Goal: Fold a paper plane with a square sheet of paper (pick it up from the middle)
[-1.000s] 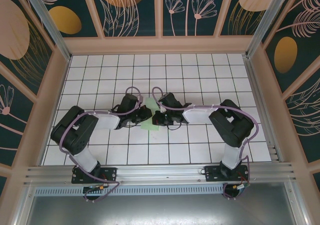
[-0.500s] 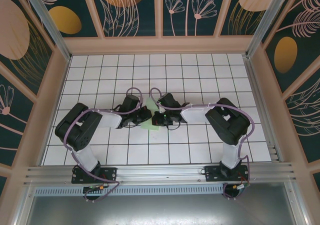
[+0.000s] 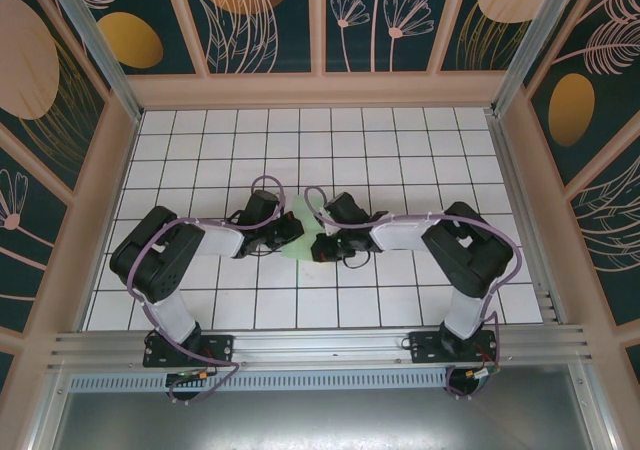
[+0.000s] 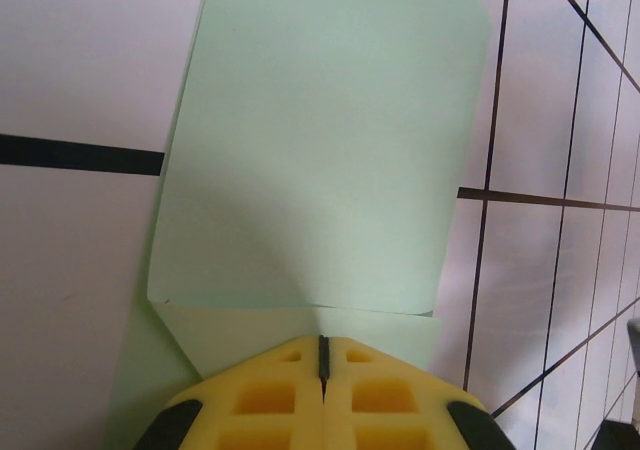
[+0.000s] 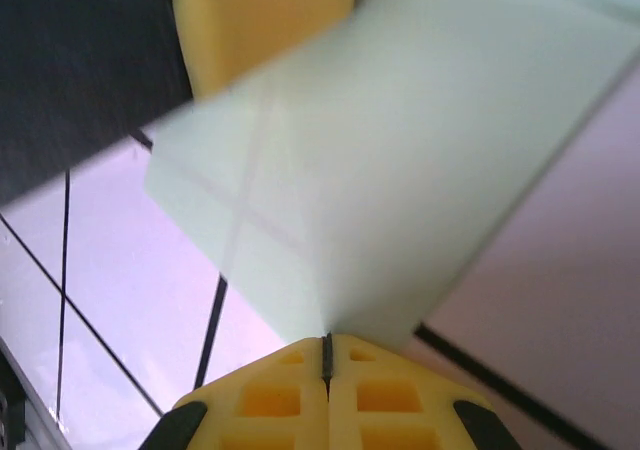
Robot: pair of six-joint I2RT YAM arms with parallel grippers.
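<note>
Both arms are reaching in toward the middle of the white tiled desk (image 3: 400,150), left arm (image 3: 170,260) from one side and right arm (image 3: 465,250) from the other, with the pale mint-green paper (image 3: 300,249) sitting right between their tips. From above you only see a sliver of green poking out between the two black wrists, roughly in the centre of the grid. The left fingers (image 3: 290,232) are just beside the right fingers (image 3: 322,247), nearly nose to nose. In the left wrist view the left fingers (image 4: 270,400) are clenched tight, just a thin dark seam between the yellow pads, and the paper (image 4: 320,150) runs right down into that seam, so it looks pinched at its near edge. The paper isn't a flat square here – there's a folded flap along the near edge and a layer lying over it, stretching away across the tiles. The right wrist view is much the same: the right fingers (image 5: 380,400) are pressed together on a corner of the paper (image 5: 400,170), which looks blurry and raised off the desk, with faint crease lines crossing it. At the top of that view one yellow pad of the left fingers (image 5: 260,20) lies over the paper.
</note>
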